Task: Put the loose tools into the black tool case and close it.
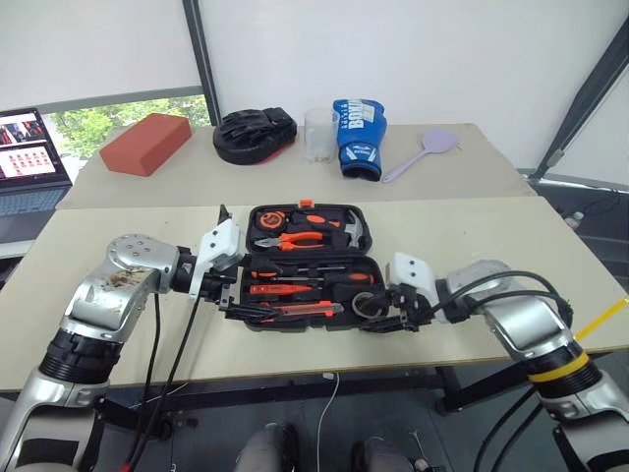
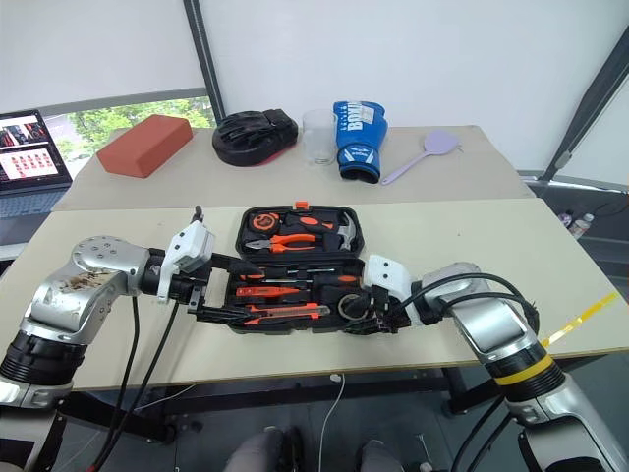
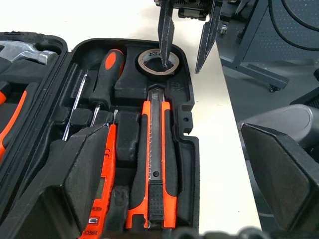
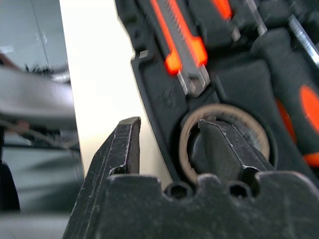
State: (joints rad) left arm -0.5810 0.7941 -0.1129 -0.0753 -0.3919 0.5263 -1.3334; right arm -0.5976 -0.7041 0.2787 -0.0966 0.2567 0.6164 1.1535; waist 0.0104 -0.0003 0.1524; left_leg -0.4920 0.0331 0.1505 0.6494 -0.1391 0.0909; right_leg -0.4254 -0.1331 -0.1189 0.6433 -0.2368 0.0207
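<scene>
Left wrist view showed the right gripper [image 3: 182,62] with fingers apart, one tip inside the tape roll [image 3: 158,60] seated in the open black tool case [image 3: 192,149]. Beside it lay the utility knife [image 3: 155,164] and screwdrivers [image 3: 104,82]. Left gripper [image 1: 228,295] was spread wide. Closing remained.

Matt black plastic tool case [image 1: 295,317]
</scene>
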